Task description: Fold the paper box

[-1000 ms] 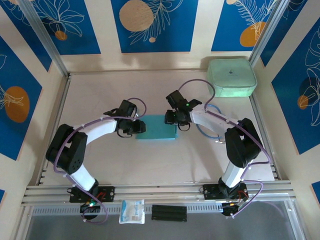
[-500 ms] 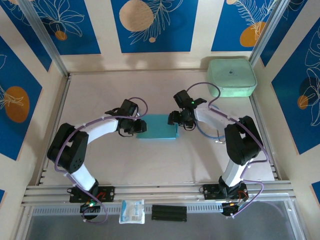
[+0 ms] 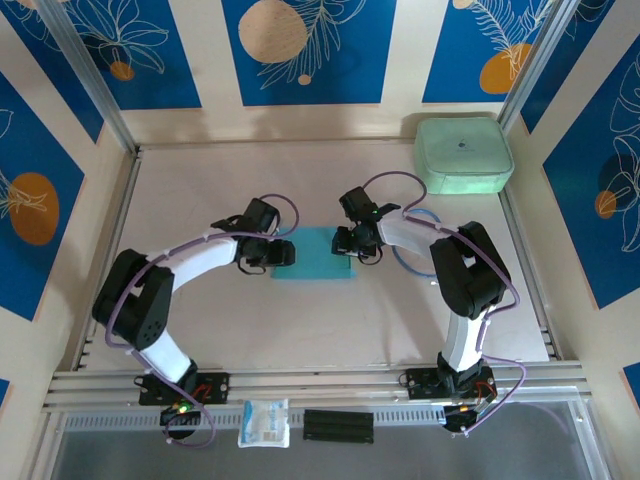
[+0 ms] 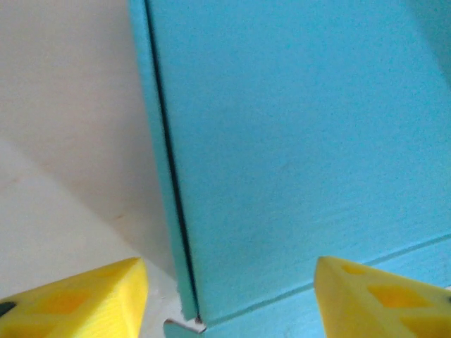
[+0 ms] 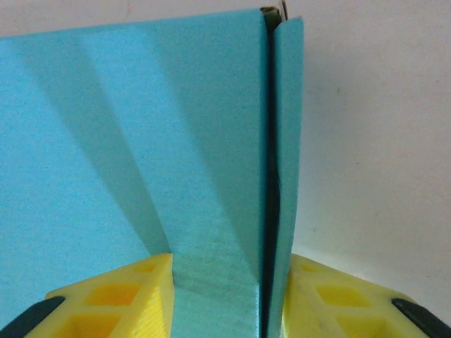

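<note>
Shifted inward with the right hand (image 3: 353, 245) to clamp the folded flap at the right end of the paper box (image 3: 315, 255), flat on the table (image 3: 300, 320), to set the crease; braced at the box's left end with the left hand (image 3: 284, 253) spread open against sliding.

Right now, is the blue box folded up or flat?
Folded up, nearly closed: the paper box shows only blue outside, but a dark gap runs beside the flap between the right gripper's open fingers.
</note>
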Robot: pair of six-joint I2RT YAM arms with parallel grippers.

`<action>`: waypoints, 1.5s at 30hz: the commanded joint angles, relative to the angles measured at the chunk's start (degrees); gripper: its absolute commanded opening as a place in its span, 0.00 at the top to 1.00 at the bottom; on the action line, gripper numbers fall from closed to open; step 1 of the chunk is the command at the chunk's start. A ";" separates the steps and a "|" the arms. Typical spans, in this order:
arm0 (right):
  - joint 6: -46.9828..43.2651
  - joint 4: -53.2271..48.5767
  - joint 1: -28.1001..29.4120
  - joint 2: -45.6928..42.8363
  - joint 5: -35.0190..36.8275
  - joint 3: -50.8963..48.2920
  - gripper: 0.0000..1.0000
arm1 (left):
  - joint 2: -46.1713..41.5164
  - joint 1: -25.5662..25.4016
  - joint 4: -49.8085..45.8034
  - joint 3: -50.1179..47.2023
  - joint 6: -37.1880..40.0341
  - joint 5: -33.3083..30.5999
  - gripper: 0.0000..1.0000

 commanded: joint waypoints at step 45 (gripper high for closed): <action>-7.64 16.24 -9.96 6.56 -34.15 -9.03 0.77 | -5.96 18.66 20.66 -15.35 -9.45 30.78 0.07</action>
